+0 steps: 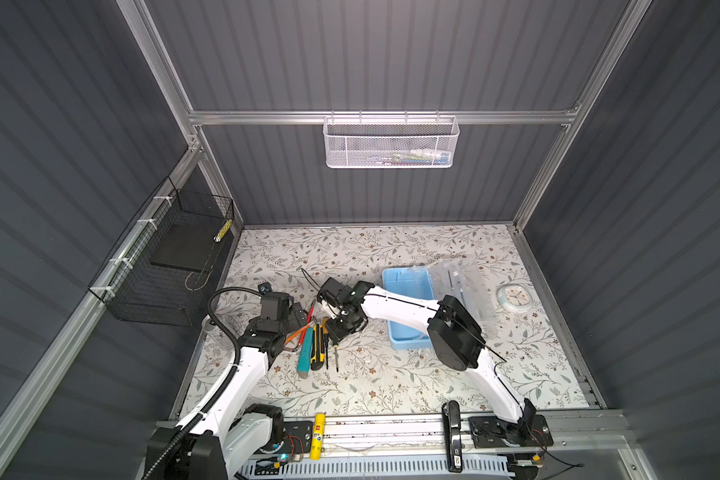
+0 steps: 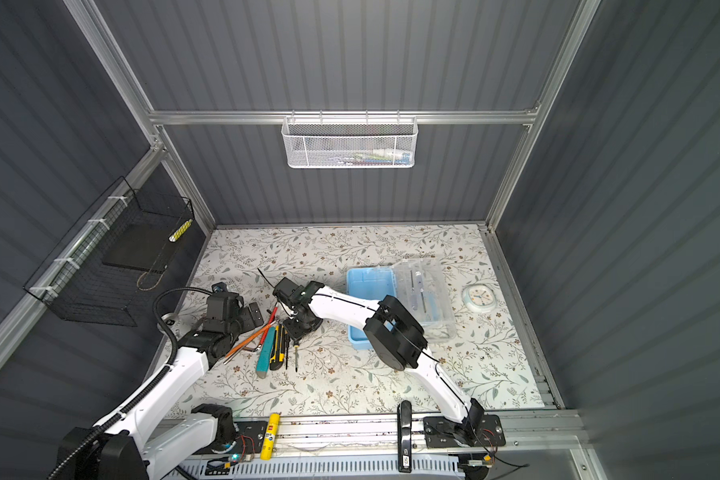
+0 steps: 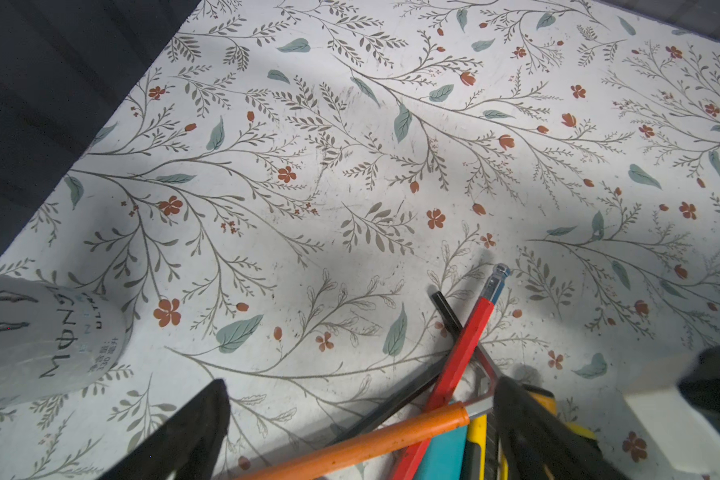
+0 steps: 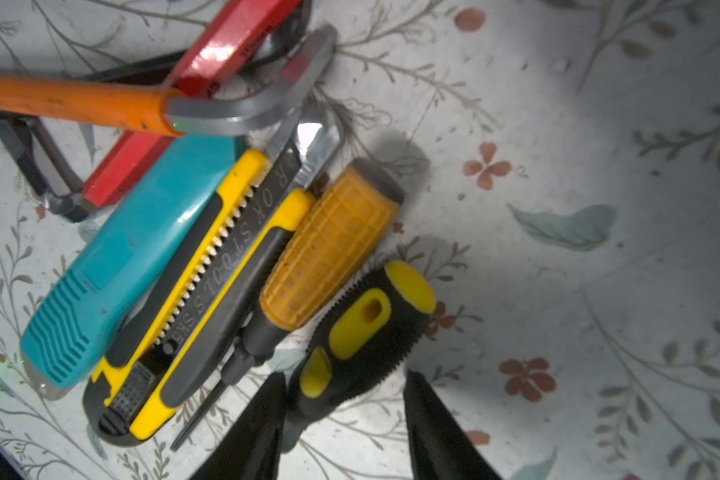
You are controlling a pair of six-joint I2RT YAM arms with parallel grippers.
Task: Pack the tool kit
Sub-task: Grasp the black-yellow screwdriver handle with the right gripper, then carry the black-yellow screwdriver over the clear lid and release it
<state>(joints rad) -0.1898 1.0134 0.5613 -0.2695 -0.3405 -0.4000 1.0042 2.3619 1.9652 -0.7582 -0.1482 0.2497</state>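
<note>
The tool kit's light-blue box [image 1: 406, 307] [image 2: 368, 291] lies open at the right, its clear lid [image 1: 462, 286] folded back. Left of it lies a pile of tools: a yellow-black utility knife [image 4: 208, 291] [image 1: 317, 349], a teal tool [image 4: 129, 257], an amber-handled screwdriver [image 4: 329, 245], a black-yellow screwdriver [image 4: 362, 332], a red tool [image 3: 466, 345] and an orange-handled hex key [image 3: 350, 440]. My right gripper [image 4: 345, 376] [image 1: 336, 328] is open astride the black-yellow screwdriver's handle, one finger against it, the other apart. My left gripper [image 3: 361, 383] [image 1: 296, 316] stands wide open at the pile's left edge, holding nothing.
A white drink can [image 3: 38, 332] stands close to the left arm. A small clock [image 1: 515, 298] lies right of the lid. A white mesh basket [image 1: 391, 143] hangs on the back wall, a black wire basket [image 1: 167, 266] on the left wall. A yellow glue stick [image 1: 317, 436] rests on the front rail.
</note>
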